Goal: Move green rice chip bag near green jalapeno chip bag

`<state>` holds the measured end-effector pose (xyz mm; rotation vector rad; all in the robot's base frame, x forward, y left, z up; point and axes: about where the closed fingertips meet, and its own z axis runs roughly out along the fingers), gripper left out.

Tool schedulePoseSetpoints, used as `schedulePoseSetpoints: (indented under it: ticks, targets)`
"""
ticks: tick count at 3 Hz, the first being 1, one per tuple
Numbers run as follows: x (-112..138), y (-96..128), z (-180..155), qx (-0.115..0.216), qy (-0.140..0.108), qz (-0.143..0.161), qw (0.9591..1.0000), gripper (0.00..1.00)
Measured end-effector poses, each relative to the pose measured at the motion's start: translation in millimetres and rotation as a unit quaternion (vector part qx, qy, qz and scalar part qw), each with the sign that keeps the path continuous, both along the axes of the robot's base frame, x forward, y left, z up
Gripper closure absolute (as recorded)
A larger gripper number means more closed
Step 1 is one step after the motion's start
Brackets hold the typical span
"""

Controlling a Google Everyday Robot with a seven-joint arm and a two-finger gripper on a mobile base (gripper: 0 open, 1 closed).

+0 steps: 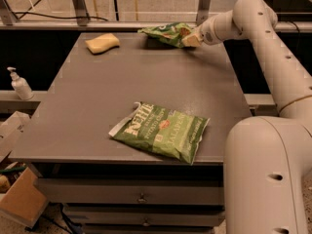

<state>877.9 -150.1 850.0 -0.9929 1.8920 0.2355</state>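
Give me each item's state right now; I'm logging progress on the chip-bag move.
green rice chip bag, being gripped at its right end, at the far edge of the table
gripper, closing on that bag, far right of the table
green jalapeno chip bag, flat near the front edge, untouched
yellow sponge, lying near the far left corner
pump bottle, upright, left of the table
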Motion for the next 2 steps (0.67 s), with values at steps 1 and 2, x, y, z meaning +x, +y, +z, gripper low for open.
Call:
schedulePoseSetpoints:
  ticks: [1,2]
  targets:
    - [-2.9,-1.6,2.3,0.000,0.001,-0.002,1.0000,0.88]
    - [-8.5,-5.2,10.6,0.007,-0.002,-0.008,0.9999,1.00]
